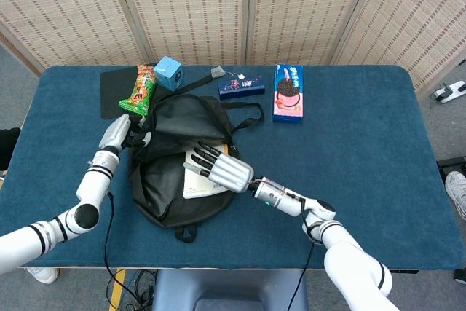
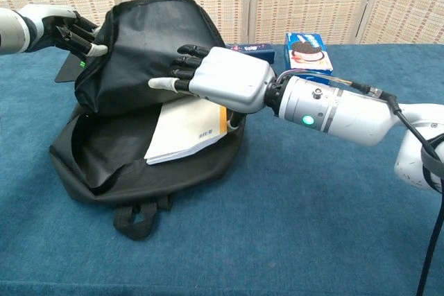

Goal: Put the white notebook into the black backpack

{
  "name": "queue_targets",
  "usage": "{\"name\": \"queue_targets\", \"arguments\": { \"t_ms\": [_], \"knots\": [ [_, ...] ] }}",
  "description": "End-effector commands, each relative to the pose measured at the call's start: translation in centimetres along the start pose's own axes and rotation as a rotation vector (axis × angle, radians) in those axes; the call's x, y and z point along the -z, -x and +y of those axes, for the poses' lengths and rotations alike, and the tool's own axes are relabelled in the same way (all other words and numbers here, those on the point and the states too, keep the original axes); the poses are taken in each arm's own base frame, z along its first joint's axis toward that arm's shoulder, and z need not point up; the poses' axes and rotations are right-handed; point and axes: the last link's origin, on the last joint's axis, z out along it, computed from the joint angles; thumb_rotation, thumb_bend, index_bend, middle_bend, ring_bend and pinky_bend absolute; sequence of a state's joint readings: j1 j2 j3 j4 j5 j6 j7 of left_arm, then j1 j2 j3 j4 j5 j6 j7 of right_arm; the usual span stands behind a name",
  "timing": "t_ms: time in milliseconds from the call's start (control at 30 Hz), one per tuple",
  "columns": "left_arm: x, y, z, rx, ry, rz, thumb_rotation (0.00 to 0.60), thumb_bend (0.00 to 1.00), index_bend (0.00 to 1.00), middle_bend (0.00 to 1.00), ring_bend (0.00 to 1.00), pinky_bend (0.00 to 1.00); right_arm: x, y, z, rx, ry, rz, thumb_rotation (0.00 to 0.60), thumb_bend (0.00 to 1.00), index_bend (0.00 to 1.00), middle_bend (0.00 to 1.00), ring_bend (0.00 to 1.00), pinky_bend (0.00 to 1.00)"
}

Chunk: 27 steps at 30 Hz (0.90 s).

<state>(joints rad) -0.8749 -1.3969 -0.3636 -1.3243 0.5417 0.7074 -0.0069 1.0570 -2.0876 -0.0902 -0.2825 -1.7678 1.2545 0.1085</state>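
Observation:
The black backpack lies at the table's left-centre, its upper flap lifted and its mouth wide. The white notebook lies tilted in that mouth, part inside and its near corner over the lower rim; the head view shows the notebook under my right hand. My right hand hovers just above it with fingers stretched out and apart, gripping nothing, seen as the right hand from above. My left hand grips the flap's far left edge, holding it up; the left hand sits beside the bag.
Behind the backpack lie a green snack bag, a light blue cube box, a dark blue box, a cookie box and a black mat. Folding screens stand behind the table.

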Motion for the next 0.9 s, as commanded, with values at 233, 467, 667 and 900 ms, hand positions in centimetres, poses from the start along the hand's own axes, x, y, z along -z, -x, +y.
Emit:
{"name": "queue_targets", "arguments": {
  "t_ms": [233, 467, 667, 900],
  "knots": [
    [0.4, 0.4, -0.2, -0.024, 0.001, -0.020, 0.600, 0.48, 0.72, 0.48, 0.44, 0.30, 2.7, 0.0, 0.7, -0.012, -0.009, -0.003, 0.600, 0.00, 0.00, 0.00, 0.00, 0.00],
    [0.9, 0.7, 0.1, -0.044, 0.017, -0.019, 0.600, 0.48, 0.67, 0.48, 0.44, 0.30, 6.3, -1.0, 2.2, 0.040, -0.008, -0.014, 0.600, 0.00, 0.00, 0.00, 0.00, 0.00],
    [1.6, 1.0, 0.1, -0.069, 0.029, -0.023, 0.600, 0.48, 0.52, 0.45, 0.44, 0.30, 8.7, -3.3, 3.8, 0.063, 0.050, -0.005, 0.600, 0.00, 0.00, 0.00, 0.00, 0.00],
    [2.9, 1.3, 0.4, -0.098, 0.074, 0.001, 0.600, 0.43, 0.25, 0.29, 0.32, 0.30, 12.3, -6.1, 6.5, 0.054, 0.165, -0.007, 0.600, 0.00, 0.00, 0.00, 0.00, 0.00]
  ]
}}
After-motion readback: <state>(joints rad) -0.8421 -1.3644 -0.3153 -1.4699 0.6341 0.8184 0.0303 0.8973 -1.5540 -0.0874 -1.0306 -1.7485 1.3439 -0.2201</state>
